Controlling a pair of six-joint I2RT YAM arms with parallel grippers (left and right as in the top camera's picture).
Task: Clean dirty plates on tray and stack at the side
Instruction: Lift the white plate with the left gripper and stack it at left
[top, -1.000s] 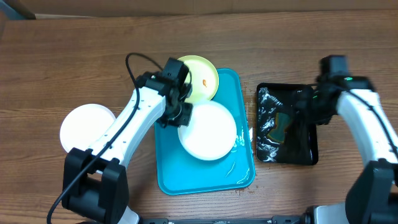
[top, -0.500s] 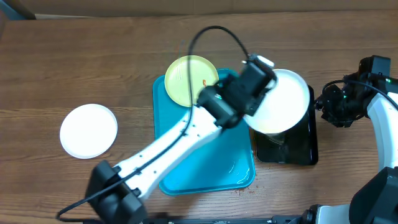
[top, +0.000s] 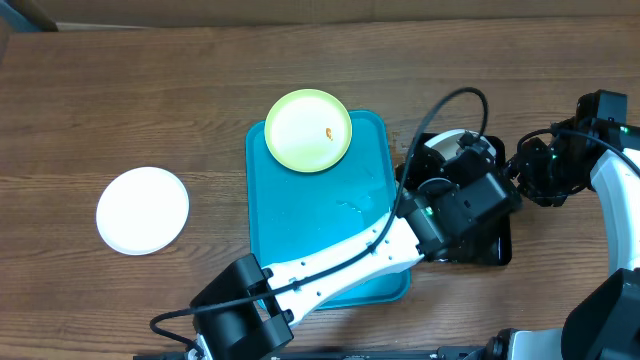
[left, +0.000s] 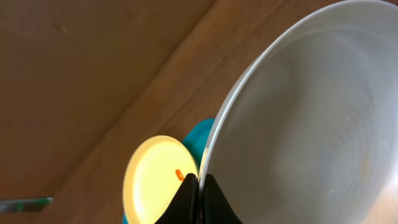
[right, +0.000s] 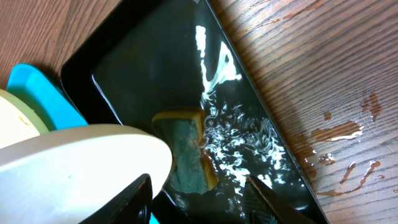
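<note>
Far left, a smooth white plate (top: 142, 210) lies on the wood-grain table (top: 120, 90). Upper centre, the yellow-green plate (top: 308, 130), orange-smeared, sits on the glossy turquoise tray (top: 290, 215). Right of it, the left claw (left: 200, 186) pinches a second white plate (left: 311, 124) by its rim over the wet black tray (right: 143, 56). Far right, the right claw (right: 198, 202) gapes empty; best grab that sponge (right: 183, 152) squarely, then scrub.
</note>
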